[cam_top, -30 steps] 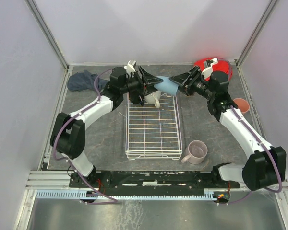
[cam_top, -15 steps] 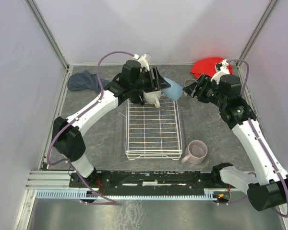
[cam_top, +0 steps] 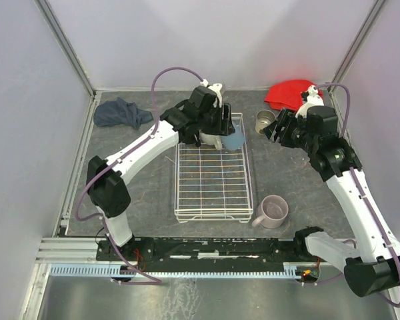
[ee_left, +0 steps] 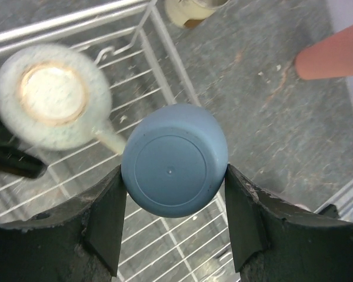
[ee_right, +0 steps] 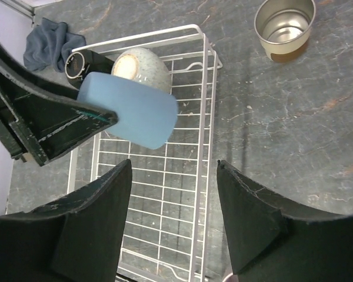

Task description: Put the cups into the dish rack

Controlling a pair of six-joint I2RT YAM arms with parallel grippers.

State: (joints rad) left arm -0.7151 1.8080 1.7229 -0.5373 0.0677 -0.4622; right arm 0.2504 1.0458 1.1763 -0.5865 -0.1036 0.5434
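My left gripper (cam_top: 232,137) is shut on the blue tumbler (cam_top: 236,139), holding it over the far right corner of the white dish rack (cam_top: 213,215). In the left wrist view the tumbler's base (ee_left: 173,158) faces the camera between the fingers (ee_left: 106,217). The cream mug (cam_top: 210,138) sits in the rack's far end beside it, and also shows in the left wrist view (ee_left: 53,97). My right gripper (cam_top: 273,128) is open and empty, right of the rack near the steel tumbler (cam_top: 264,122). The mauve mug (cam_top: 275,211) stands by the rack's near right corner. The salmon tumbler (ee_left: 335,53) shows only in the left wrist view.
A red cloth (cam_top: 290,92) lies at the back right and a dark blue cloth (cam_top: 120,112) at the back left. A dark round object (ee_right: 76,64) sits beside the cream mug (ee_right: 142,69). The enclosure walls stand close on the left, right and far sides.
Both grippers were on the blue tumbler. The right gripper has let go and pulled back to the right. The left gripper has lowered the tumbler over the rack.
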